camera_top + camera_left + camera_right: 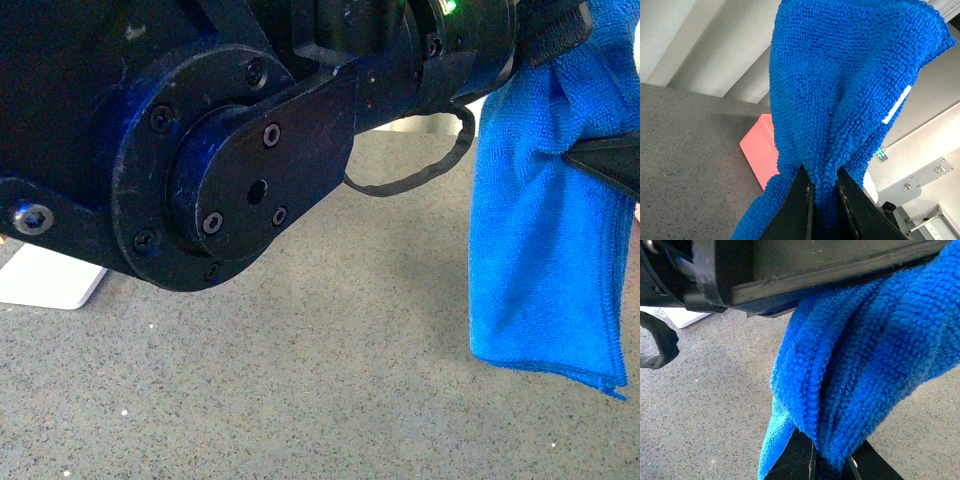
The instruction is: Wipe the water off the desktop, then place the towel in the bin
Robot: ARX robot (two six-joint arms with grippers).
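Towel (540, 250) is off the table (300, 400), hanging in air on robot's right, lower hem clear of the surface. L tool (822, 212) clenched on a bunched fold, cloth squeezed betw. its fingers. R tool (832, 465) likewise pinching a gather, w/ L arm's body close above it, so both tools grip the same cloth. Handling est.: plush, soft, limp, light; no stiffness, drapes in folds, prob. heavier if it has taken up water. Not slippery, not fragile; pile may snag. Best hold: the thick gathered part w/ several layers, as a single hem could slide out. White tray (50, 280) on table, robot's left. Bin in view; no water patch seen.
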